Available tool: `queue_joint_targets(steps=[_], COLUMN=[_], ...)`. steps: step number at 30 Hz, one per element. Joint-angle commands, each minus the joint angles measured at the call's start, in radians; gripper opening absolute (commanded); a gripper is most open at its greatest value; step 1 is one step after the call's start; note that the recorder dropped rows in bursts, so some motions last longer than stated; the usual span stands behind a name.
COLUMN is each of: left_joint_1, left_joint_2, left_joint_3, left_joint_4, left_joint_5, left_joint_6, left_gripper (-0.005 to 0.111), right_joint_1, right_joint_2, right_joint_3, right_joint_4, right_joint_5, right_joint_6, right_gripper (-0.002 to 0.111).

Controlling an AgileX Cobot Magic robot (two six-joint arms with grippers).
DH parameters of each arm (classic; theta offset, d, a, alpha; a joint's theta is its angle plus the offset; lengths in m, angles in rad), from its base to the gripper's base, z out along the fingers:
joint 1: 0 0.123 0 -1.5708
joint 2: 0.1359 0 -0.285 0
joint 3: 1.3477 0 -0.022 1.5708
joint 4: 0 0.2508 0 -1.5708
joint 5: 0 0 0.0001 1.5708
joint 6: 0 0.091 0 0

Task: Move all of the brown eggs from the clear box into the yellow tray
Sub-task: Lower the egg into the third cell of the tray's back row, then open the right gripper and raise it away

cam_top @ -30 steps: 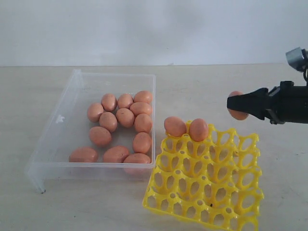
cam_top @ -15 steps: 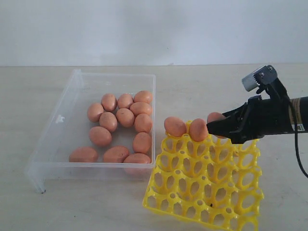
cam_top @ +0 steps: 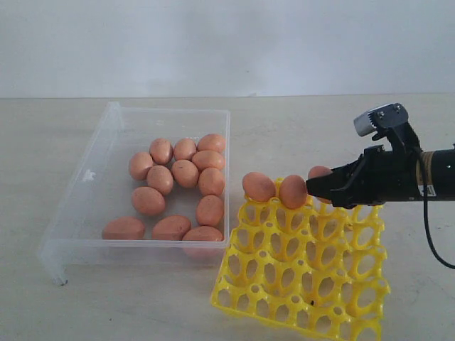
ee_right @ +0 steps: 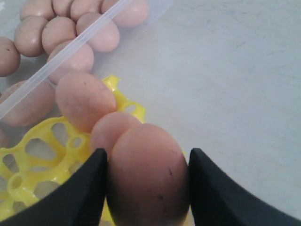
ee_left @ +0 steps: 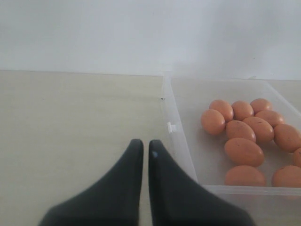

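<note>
The right gripper hangs over the far row of the yellow tray. Its black jaws are clamped on the held egg, one on each flank and parted only as wide as the egg. That egg sits just beside the nearer of two seated eggs, which fill the row's first cups. In the right wrist view the held egg seems to press against its neighbour, though it hides the cup beneath, so I cannot tell whether it rests in one. The rest of the lattice stands open, and bare pale tabletop lies beyond and to the right of the tray.

The tray's far left corner sits just beside the right wall of the clear box. About a dozen brown eggs cluster toward that wall, leaving a strip along the box's left side bare. The nearest ones blur behind the front wall. The right arm is cut off at the frame's edge.

The left gripper is over bare table outside the box wall, its fingers drawn together to a thin slit with nothing between them.

The eggs are smooth, matte ovals with faint dark specks. The tray is glossy plastic with round holes, and the box is thin, transparent and flanged.
</note>
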Motion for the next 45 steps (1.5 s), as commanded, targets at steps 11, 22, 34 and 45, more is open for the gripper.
queue_joint_targets(steps=[11,22,34,45], left_joint_1=[0.003,0.003,0.003,0.003], left_joint_2=[-0.002,-0.002,-0.002,-0.002], left_joint_3=[0.003,0.003,0.003,0.003], left_joint_4=[-0.003,-0.003,-0.003,-0.003], left_joint_5=[-0.006,-0.006,-0.006,-0.006], left_joint_6=[0.002,0.002,0.002,0.002], left_gripper=[0.004,0.004,0.004,0.004], right_joint_1=[0.0,0.0,0.0,0.253], right_joint_2=[0.069,0.069,0.006,-0.156], right_joint_3=[-0.005,-0.005,-0.039,-0.265], right_joint_4=[0.045,0.073,0.174,0.035], right_joint_5=[-0.035,-0.04,-0.324,-0.391], right_joint_6=[-0.061,-0.061,-0.063,0.085], right_gripper=[0.0,0.048,0.057,0.001])
